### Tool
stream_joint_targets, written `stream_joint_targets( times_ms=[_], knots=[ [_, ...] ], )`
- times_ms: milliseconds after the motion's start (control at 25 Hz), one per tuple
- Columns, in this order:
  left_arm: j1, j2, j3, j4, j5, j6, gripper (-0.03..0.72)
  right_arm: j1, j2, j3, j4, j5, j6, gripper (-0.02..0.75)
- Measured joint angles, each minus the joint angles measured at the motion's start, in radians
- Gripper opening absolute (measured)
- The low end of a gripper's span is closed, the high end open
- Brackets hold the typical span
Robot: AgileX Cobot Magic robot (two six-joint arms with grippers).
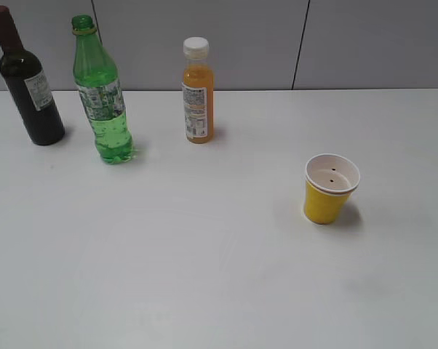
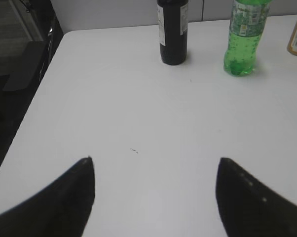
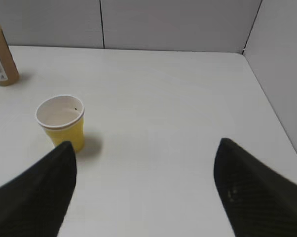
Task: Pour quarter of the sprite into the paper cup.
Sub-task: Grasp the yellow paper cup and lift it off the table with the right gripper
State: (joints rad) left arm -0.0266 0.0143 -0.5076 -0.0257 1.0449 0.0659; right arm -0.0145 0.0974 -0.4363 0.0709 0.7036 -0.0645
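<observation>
Two grippers, left (image 2: 155,163) and right (image 3: 143,145), jaws spread wide, empty, hovering above white table (image 1: 204,276). Paper cup (image 1: 329,188) upright at right, near right jaws. Sprite (image 1: 100,91) upright at rear left, uncapped, between wine bottle (image 1: 28,80) and orange juice bottle (image 1: 197,91).

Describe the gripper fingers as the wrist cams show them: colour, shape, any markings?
Both grippers show only as two finger silhouettes. Left gripper: black fingers tapering to blunt tips, small pale dots along one edge. Right gripper: black, finely textured fingers, same taper. No cables or arm links visible.
</observation>
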Motion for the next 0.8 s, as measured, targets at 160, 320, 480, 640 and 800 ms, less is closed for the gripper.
stream_joint_targets(
  times_ms=[160,320,480,640,800],
  knots=[
    [0.0,0.0,0.0,0.0,0.0,0.0,0.582,0.0,0.078,0.0,0.0,-0.078,-0.003,0.652],
    [0.0,0.0,0.0,0.0,0.0,0.0,0.582,0.0,0.158,0.005,0.005,-0.191,-0.004,0.645],
    [0.0,0.0,0.0,0.0,0.0,0.0,0.582,0.0,0.222,0.036,0.006,-0.309,-0.004,0.642],
    [0.0,0.0,0.0,0.0,0.0,0.0,0.582,0.0,0.292,0.06,0.006,-0.386,-0.004,0.636],
    [0.0,0.0,0.0,0.0,0.0,0.0,0.582,0.0,0.362,0.099,0.006,-0.493,-0.005,0.633]
  ],
)
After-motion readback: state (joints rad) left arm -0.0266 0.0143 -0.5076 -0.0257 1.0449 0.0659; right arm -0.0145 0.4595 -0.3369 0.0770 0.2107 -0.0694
